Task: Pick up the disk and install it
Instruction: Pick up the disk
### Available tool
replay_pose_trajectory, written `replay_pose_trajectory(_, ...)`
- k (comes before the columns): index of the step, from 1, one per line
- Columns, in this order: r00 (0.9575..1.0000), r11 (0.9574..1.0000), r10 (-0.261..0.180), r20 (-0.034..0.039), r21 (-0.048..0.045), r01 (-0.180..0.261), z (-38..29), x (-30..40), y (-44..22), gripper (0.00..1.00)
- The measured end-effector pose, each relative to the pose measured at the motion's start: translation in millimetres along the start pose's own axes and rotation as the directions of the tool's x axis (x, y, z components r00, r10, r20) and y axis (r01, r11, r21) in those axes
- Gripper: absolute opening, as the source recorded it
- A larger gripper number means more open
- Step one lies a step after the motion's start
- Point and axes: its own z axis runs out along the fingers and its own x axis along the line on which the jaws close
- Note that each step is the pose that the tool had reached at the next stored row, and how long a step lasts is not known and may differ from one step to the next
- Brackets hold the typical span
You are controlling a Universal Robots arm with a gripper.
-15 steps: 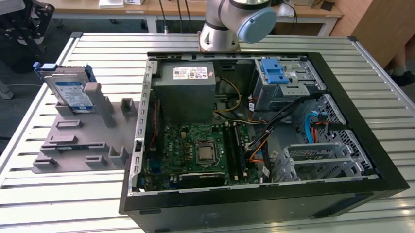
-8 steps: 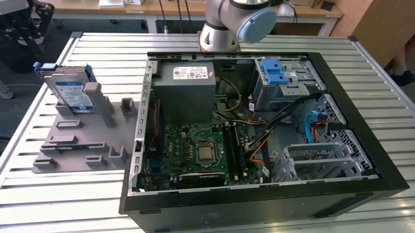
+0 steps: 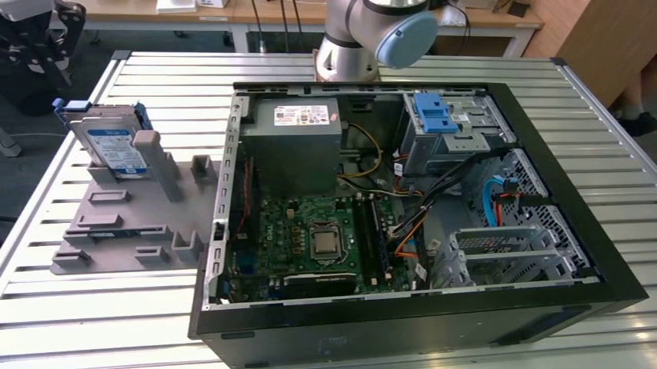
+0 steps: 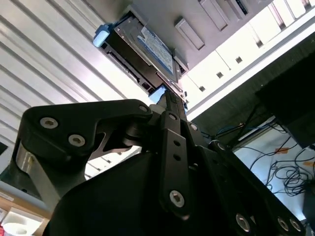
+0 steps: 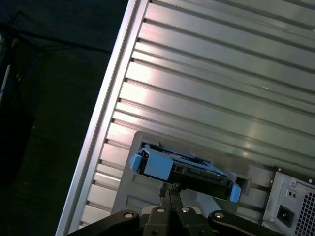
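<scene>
The disk [image 3: 111,146] stands on edge in a grey holder [image 3: 123,231] at the exterior view's left, a silver drive with a blue-and-white label and blue side rails. Both wrist views look at it from a distance: the disk [image 5: 184,169] with its blue rail ends, and the disk [image 4: 147,49] with its label showing. My gripper [image 5: 170,189] hangs apart from it, aimed at it, with its two black fingers pressed together and nothing between them. In the second wrist view the gripper [image 4: 170,98] tips point at the disk's edge.
An open computer case [image 3: 575,200] lies on the slatted metal table [image 3: 451,68], with a drive cage and blue latch [image 3: 436,115], a grey power supply [image 3: 298,131] and a motherboard [image 3: 318,238] inside. The arm's base [image 3: 355,46] stands behind the case.
</scene>
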Motion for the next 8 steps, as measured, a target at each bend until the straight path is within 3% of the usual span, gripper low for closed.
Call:
replay_pose_trajectory(4,0.9978,0.9978,-0.067,-0.0024,-0.0003,0.067,0.4,0.0,0.0,0.11)
replay_pose_trajectory(8,0.9917,0.9917,-0.128,-0.0042,-0.0009,0.128,0.7,0.0,0.0,0.11)
